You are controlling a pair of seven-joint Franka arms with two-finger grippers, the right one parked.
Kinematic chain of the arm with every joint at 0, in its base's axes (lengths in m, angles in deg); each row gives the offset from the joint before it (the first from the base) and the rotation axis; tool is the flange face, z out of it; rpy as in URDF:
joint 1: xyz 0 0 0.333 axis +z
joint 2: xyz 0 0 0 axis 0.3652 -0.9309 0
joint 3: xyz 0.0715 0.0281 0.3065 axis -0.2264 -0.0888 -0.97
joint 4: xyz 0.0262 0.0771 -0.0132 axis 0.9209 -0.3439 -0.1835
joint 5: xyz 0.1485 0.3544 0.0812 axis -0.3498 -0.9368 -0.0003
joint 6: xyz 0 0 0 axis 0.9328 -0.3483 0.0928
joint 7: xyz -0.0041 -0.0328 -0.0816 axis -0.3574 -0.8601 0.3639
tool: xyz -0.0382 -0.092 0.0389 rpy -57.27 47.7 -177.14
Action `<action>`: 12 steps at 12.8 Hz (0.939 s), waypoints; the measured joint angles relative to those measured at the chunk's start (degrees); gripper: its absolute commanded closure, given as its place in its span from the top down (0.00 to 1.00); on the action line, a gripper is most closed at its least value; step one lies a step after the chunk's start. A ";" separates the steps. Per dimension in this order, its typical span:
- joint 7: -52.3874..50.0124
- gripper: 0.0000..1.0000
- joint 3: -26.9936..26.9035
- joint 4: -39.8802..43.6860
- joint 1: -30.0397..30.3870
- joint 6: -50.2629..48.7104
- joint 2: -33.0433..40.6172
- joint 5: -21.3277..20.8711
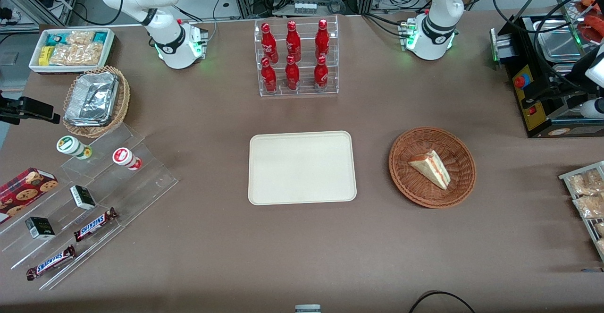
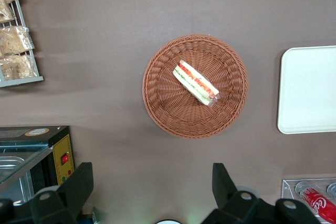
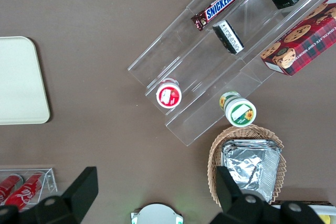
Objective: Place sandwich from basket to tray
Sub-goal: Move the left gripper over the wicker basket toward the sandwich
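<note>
The sandwich (image 1: pixel 430 168) lay inside the basket (image 1: pixel 460 155), resting on the woven floor a little off centre, filling edge up in the left wrist view (red and green layers visible between the pale bread slices). The basket sat on the brown bench (image 1: pixel 302 247), at roughly 3 o'clock from the tray (image 1: pixel 302 167) in the front view, with a strip of bare bench between them. The tray carried nothing.

The gripper (image 2: pixel 152 182) hung high above the bench with its two fingers (image 2: pixel 79 184) spread wide, holding nothing and touching nothing. In the wrist view the basket (image 2: pixel 157 108) lay clear of both fingertips, and the sandwich (image 2: pixel 195 82) was fully exposed.

A clear rack of red bottles (image 1: pixel 295 58) stood at 12 o'clock from the tray, farther from the front camera. A black machine (image 1: pixel 538 96) with a yellow panel stood toward the working arm's end of the bench.
</note>
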 measured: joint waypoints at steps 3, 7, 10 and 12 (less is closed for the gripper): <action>0.00 1.00 0.17 0.00 0.00 -0.03 0.04 0.00; -0.50 1.00 1.78 -1.02 -0.01 0.76 -0.67 0.04; -4.01 1.00 3.17 -8.35 -0.13 10.13 -1.81 0.10; -7.83 1.00 4.42 -15.28 -0.35 19.08 -2.58 0.12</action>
